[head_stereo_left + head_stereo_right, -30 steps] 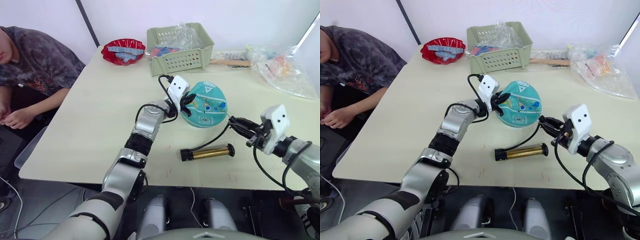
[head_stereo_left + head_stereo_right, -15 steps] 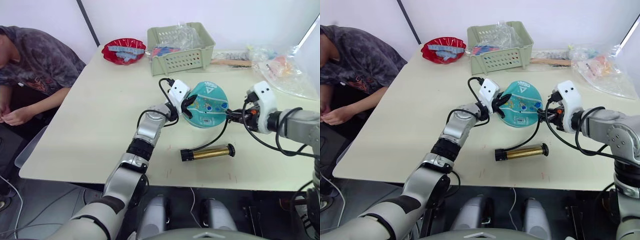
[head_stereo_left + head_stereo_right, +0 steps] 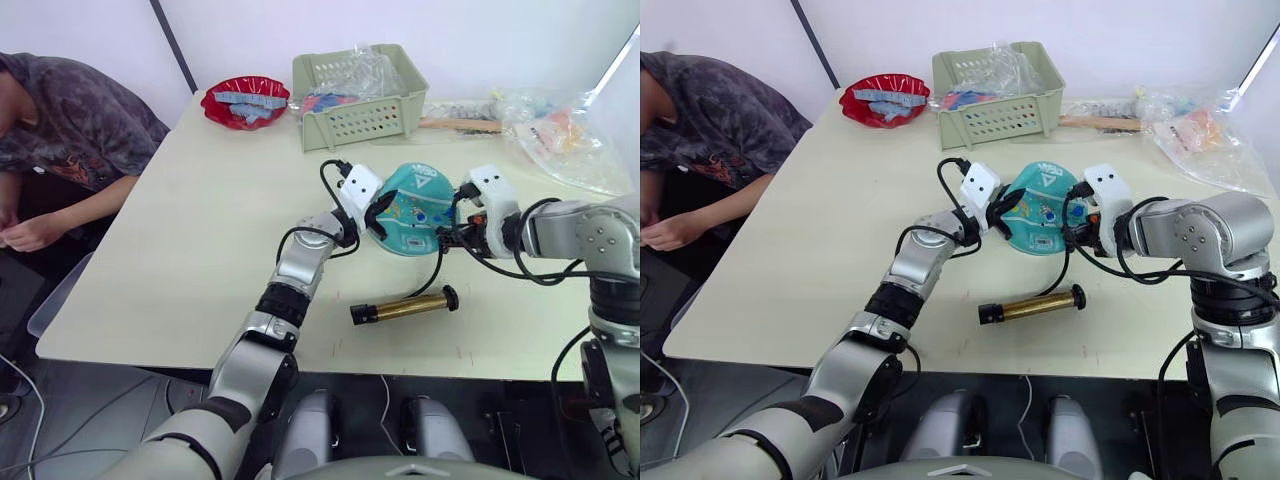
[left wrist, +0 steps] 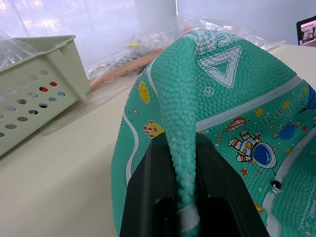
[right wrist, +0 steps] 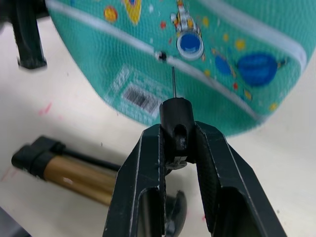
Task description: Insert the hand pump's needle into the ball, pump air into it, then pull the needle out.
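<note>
The teal ball, limp and partly flat, lies mid-table. My left gripper is shut on a raised fold of the ball at its left side. At the ball's right side, my right gripper is shut on the black fitting of the needle. The thin pin points at the ball, its tip just short of the small valve hole and slightly to one side. The hand pump, a brass cylinder with black ends, lies flat nearer the front edge. Its black hose curves up to the fitting.
A green basket and a red bowl stand at the back of the table. Plastic bags lie at the back right. A person sits at the table's left side.
My right gripper has moved a little left and down at the ball's right side, carrying the needle. The pump slid a little leftward. My left gripper kept its hold.
</note>
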Available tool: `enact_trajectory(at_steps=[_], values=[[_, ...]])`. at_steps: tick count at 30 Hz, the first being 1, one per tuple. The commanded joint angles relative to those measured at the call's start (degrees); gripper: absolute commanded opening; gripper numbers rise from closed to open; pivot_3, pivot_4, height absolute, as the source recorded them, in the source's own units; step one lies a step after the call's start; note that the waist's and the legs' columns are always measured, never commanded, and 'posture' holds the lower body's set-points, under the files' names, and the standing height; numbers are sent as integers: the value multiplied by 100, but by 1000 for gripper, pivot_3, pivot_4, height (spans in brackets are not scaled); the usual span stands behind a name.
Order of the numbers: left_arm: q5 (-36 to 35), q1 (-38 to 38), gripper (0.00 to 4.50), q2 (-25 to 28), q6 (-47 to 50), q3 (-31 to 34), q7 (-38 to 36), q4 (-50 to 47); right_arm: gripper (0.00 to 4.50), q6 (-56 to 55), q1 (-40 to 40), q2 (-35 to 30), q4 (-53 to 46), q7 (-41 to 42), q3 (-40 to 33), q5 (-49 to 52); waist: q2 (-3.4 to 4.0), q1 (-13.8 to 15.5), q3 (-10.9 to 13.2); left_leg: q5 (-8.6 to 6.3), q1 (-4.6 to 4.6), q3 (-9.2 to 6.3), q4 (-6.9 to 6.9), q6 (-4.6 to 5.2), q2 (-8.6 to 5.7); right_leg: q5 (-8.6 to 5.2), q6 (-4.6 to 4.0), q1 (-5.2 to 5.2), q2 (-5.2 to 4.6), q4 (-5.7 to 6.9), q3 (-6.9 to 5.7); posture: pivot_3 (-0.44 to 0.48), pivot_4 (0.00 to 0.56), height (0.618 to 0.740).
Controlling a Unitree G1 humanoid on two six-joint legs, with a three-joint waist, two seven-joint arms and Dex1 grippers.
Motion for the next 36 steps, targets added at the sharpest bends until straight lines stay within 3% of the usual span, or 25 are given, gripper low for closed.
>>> enact_trajectory(at_steps=[1,36], values=[[59,49,35,-51,-141,-94,-53,-3,323,39,-191,30,225,-2,4,126,0,0,0,0,-1,0,0,0,0,0,0,0,0,0,0,0,150,740],[121,165,35,-44,-182,-142,-160,14,323,38,-538,459,650,8,149,-367,1,-20,0,-3,1,0,-1,5,3,0,0,-1,0,0,0,0,150,740]])
